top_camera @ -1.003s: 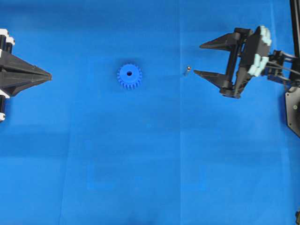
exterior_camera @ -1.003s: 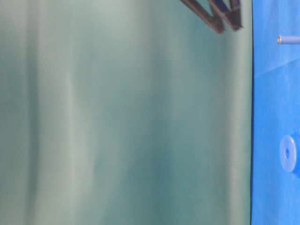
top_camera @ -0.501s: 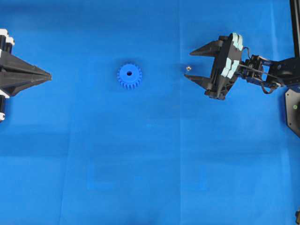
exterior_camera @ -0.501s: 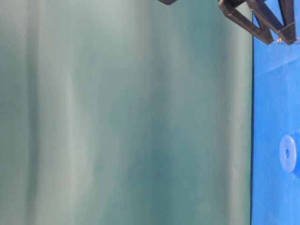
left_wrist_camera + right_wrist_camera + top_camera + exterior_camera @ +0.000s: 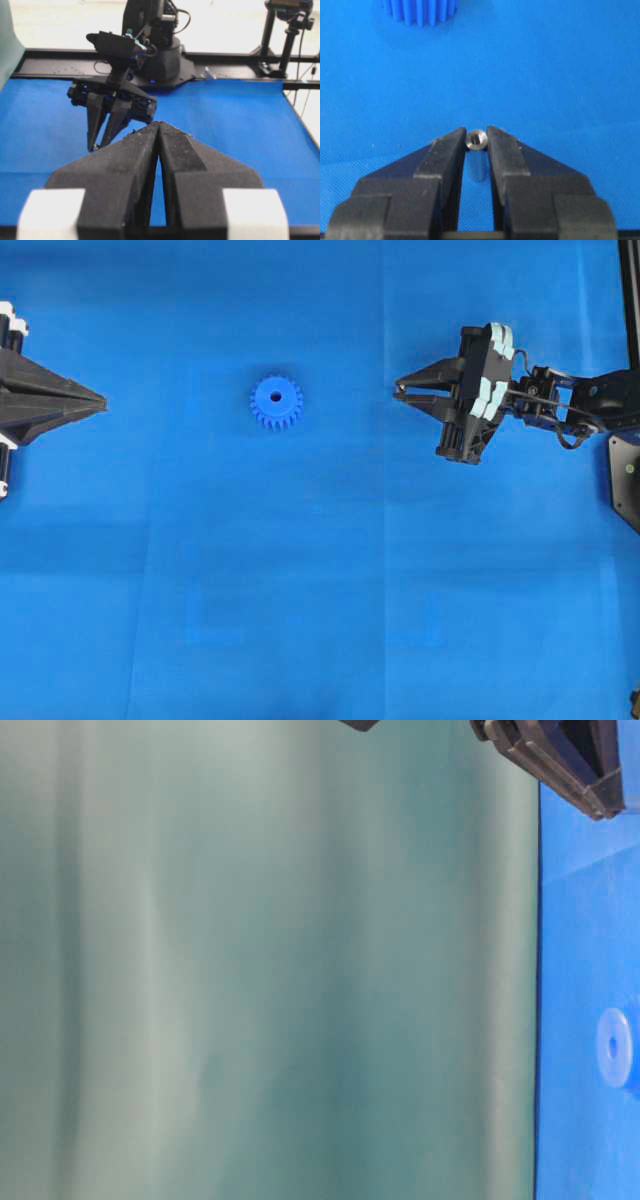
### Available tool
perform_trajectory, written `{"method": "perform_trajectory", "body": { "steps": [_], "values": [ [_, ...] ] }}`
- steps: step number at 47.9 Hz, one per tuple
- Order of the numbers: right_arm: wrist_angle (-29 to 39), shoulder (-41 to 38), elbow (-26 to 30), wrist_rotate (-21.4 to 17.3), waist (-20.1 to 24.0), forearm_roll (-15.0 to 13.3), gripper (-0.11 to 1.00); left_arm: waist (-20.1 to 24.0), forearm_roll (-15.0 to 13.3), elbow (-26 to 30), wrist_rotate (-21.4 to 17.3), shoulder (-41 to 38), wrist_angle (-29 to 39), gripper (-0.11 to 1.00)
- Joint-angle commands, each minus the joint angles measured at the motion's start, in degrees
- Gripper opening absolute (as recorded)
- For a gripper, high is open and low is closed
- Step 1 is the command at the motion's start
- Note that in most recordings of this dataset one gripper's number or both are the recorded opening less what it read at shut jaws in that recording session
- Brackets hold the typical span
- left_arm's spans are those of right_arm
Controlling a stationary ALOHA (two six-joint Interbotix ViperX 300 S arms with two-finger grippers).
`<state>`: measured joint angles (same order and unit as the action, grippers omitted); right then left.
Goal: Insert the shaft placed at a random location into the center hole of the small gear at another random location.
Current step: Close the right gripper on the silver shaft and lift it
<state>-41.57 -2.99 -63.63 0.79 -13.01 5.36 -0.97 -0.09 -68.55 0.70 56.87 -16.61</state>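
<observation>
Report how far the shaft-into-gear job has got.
Done: the right gripper has reached the shaft. In hand: its fingertips are closed on the upright shaft. Left: carrying it to the small gear and seating it in the empty center hole. The left gripper waits shut, far off.

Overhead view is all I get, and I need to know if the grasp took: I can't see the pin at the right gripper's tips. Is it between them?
Observer: Yes. The right wrist camera shows the pin pinched between the right gripper's tips.
Operator: Lying flat or standing?
Observer: Standing on end on the mat, its end face toward that camera.
Operator: Lifted yet?
Observer: It seems not. In the left wrist camera, those tips look down at the mat.
</observation>
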Motion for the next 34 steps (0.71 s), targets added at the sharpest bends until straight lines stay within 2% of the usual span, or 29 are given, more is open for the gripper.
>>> {"method": "perform_trajectory", "body": {
  "steps": [1, 9, 23, 34],
  "values": [
    [-0.4, 0.6, 0.4, -0.1, -0.1, 0.0, 0.03, -0.1, 0.0, 0.6, 0.1, -0.2, -0.1, 0.00],
    [1.2, 3.7, 0.3, 0.0, -0.1, 0.0, 0.03, -0.1, -0.1, 0.6, 0.1, -0.1, 0.0, 0.00],
    [11.2, 14.7, 1.3, 0.5, -0.1, 0.0, 0.03, -0.1, -0.1, 0.6, 0.1, 0.0, 0.6, 0.00],
    [13.4, 15.9, 1.5, 0.5, -0.1, -0.1, 0.03, -0.1, -0.1, 0.5, 0.1, 0.0, 1.1, 0.00]
  ]
}}
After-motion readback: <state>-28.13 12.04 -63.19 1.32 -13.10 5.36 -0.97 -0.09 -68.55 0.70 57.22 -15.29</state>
